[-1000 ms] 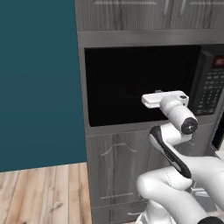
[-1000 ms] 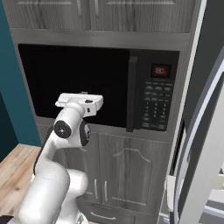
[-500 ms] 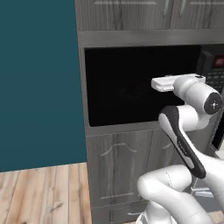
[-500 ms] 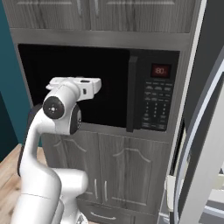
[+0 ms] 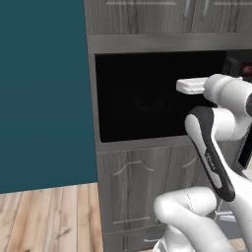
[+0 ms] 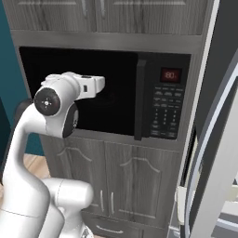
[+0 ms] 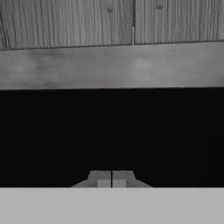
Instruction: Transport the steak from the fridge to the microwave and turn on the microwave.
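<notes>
The black microwave (image 6: 107,93) is built into grey wood-grain cabinets, its dark glass door (image 5: 147,93) closed. On its right are the thick vertical handle (image 6: 139,98), the keypad (image 6: 166,114) and a red display (image 6: 170,74). My gripper (image 7: 112,179) is shut with nothing in it, its fingertips (image 7: 103,178) pressed together and pointing at the upper part of the glass. The white hand (image 5: 191,86) hovers just in front of the door. The steak is out of view. The fridge (image 6: 222,139) shows at the right edge, with its curved silver handle (image 6: 201,153).
Grey cabinet doors (image 6: 116,186) sit below the microwave and more (image 7: 131,22) above it. A teal wall (image 5: 44,93) and wooden floor (image 5: 44,216) lie to the left. My own arm's elbow (image 5: 211,147) stands close before the lower cabinets.
The arm has lifted the hand from mid-door height to the upper part of the microwave door. The gripper stays pointed at the glass.
</notes>
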